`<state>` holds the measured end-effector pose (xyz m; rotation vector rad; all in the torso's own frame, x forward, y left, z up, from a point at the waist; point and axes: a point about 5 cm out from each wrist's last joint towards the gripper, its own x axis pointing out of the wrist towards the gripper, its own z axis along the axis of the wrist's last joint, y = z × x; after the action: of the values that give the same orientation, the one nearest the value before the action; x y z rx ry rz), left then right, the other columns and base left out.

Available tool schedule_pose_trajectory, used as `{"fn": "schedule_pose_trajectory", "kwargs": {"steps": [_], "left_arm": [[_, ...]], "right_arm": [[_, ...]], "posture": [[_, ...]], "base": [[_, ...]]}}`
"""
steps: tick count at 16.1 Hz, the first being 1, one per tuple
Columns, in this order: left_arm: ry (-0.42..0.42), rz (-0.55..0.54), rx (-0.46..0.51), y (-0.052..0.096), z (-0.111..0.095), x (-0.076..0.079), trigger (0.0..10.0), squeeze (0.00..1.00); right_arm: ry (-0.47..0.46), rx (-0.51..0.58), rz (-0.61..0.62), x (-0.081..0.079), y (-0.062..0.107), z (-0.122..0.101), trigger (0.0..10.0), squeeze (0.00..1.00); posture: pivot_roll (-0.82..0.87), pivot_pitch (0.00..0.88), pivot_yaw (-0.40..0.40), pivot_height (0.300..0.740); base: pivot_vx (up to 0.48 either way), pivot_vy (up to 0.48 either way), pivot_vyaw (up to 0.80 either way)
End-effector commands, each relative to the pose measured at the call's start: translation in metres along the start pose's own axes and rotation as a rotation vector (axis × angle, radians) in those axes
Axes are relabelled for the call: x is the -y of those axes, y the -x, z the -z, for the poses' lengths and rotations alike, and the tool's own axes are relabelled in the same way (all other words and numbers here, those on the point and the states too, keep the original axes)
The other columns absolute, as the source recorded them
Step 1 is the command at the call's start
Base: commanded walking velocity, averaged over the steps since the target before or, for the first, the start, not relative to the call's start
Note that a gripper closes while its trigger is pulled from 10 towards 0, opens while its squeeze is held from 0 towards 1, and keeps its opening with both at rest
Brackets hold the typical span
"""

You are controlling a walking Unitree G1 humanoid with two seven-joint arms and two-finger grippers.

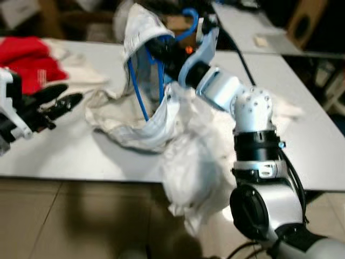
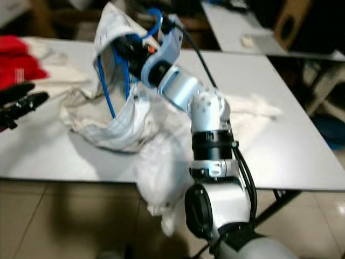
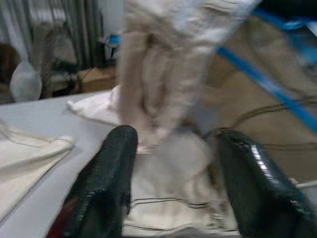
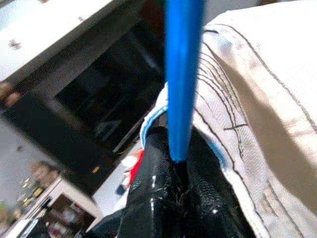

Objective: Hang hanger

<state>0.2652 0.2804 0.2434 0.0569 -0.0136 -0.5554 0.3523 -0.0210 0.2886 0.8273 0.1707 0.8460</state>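
Right gripper (image 4: pixel 181 186) clamped on thin blue plastic hanger (image 1: pixel 141 89) inside pale cloth garment (image 1: pixel 148 121), lifted over white table (image 1: pixel 70 151), left gripper (image 1: pixel 67 100) spread wide at nine o'clock

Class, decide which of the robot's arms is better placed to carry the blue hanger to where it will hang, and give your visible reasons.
The right. Its pincer is shut on the blue hanger, lifted above the table with the white garment draped over it. The left pincer is open, low beside the garment, holding nothing.
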Motion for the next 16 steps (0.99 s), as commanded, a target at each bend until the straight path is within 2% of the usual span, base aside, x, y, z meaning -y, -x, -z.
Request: {"fn": "schedule_pose_trajectory", "kwargs": {"steps": [1, 2, 3, 5, 7, 11, 16], "left_arm": [[0.032, -0.025, 0.026, 0.003, -0.001, 0.006, 10.0, 0.38], [0.060, -0.035, 0.050, 0.003, -0.002, 0.010, 10.0, 0.09], [0.083, -0.044, 0.048, 0.005, 0.000, 0.017, 10.0, 0.00], [0.118, -0.100, 0.003, 0.006, 0.012, 0.028, 10.0, 0.00], [0.132, -0.123, 0.006, 0.007, 0.014, 0.031, 10.0, 0.00], [0.154, -0.145, 0.044, 0.008, 0.010, 0.038, 10.0, 0.00], [0.148, -0.105, 0.072, 0.007, 0.004, 0.050, 10.0, 0.00]], "right_arm": [[0.022, 0.027, -0.117, -0.031, -0.004, -0.011, 10.0, 0.00], [0.021, 0.033, -0.122, -0.033, -0.003, -0.013, 10.0, 0.00], [0.021, 0.042, -0.130, -0.035, -0.002, -0.017, 10.0, 0.00], [0.007, 0.062, -0.149, -0.039, 0.001, -0.024, 10.0, 0.00], [0.006, 0.064, -0.149, -0.040, 0.002, -0.026, 10.0, 0.00], [0.001, 0.059, -0.141, -0.038, 0.006, -0.028, 10.0, 0.00], [-0.021, 0.032, -0.117, -0.030, 0.017, -0.021, 10.0, 0.00]], "posture": [[0.04, 0.000, -0.040, 0.740], [0.04, 0.000, -0.039, 0.740], [0.04, 0.000, -0.039, 0.740], [0.04, 0.000, -0.047, 0.740], [0.04, 0.001, -0.054, 0.740], [0.05, 0.000, -0.071, 0.740], [0.04, 0.000, -0.079, 0.740]], "base": [[0.000, 0.000, 0.79], [0.000, 0.000, 0.79], [0.000, 0.000, 0.79], [0.000, 0.000, 0.79], [0.000, 0.000, 0.78], [0.000, 0.000, 0.79], [0.000, 0.000, 0.79]]}}
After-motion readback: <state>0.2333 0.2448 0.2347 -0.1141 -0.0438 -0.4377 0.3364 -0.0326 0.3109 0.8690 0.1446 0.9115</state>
